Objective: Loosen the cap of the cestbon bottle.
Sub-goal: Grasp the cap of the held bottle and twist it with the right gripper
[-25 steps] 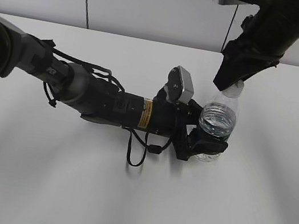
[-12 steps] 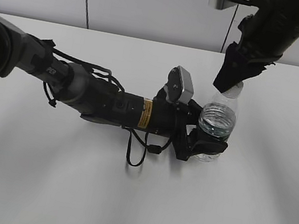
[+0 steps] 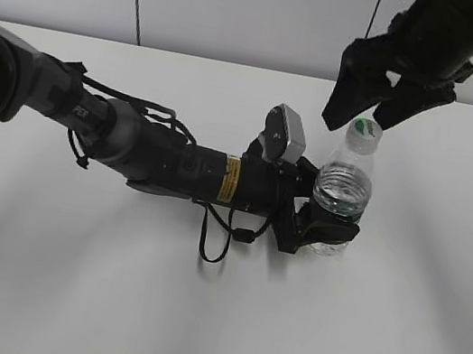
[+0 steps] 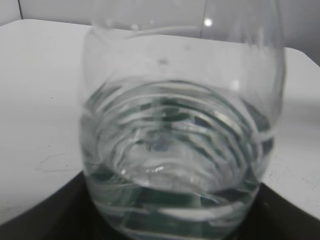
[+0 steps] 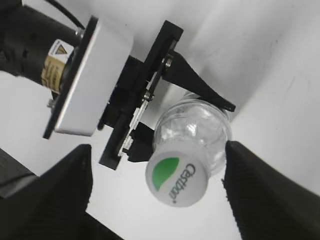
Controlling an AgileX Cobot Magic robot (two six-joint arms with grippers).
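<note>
two robot arms meet at one small bottle on a white table (image 3: pixel 105 300). from the left of the exterior view, the left arm (image 3: pixel 116 133) stretches low across the tabletop, loose black cables hanging off its wrist and a yellow sticker ringing the sleeve. its wrist camera (image 3: pixel 286 134), a grey block, sits tilted just behind the left gripper (image 3: pixel 326 231), whose black fingers are clamped around the lower body of the cestbon bottle (image 3: pixel 341 196). the bottle stands upright on the table, right of centre, with water showing through its clear ribbed wall. the left wrist view is filled by that same bottle (image 4: pixel 180 130), the ribbing and green tints swimming behind the water, a dark edge of the gripper along the bottom of the frame. further right and above, the right arm (image 3: pixel 446 31) comes down from the top corner. the right gripper (image 3: pixel 364 106) hangs over the cap (image 3: pixel 364 134) with its two fingers spread apart, one on each side and neither touching it. the right wrist view looks straight down between those parted fingers (image 5: pixel 50 185) onto the white cap (image 5: pixel 176 178), its green half-moon patch and lettering clear, seated on the bottle's neck, with the left gripper (image 5: pixel 165 95) wrapped around the bottle below.
</note>
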